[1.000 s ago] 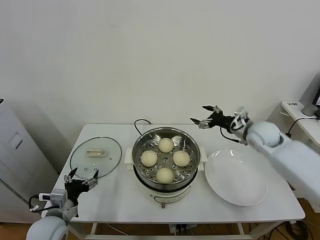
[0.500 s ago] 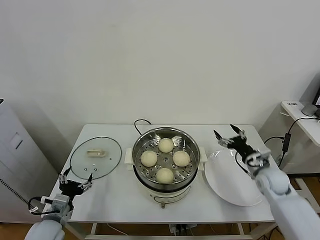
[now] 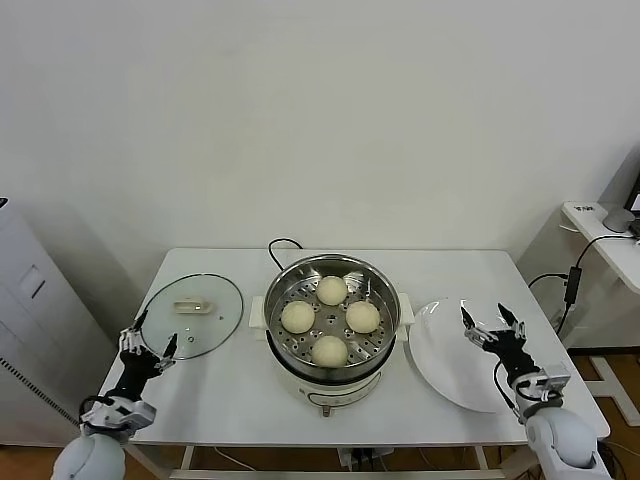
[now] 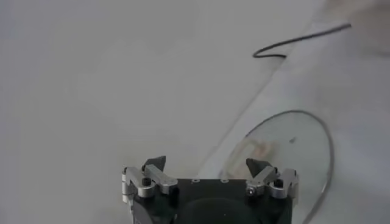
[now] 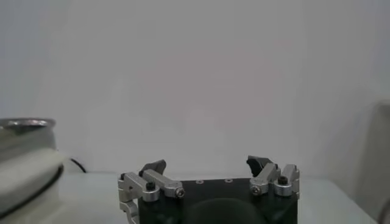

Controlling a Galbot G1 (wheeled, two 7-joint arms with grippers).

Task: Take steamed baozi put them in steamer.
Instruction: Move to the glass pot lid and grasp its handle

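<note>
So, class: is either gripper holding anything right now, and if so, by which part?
Nothing is held. The left gripper near the glass lid and the right gripper over the white plate are both open and empty.

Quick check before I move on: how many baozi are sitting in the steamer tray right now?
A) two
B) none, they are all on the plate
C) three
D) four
D: the head view shows four steamed baozi on the perforated tray of the steamer, while the white plate beside it holds none.
</note>
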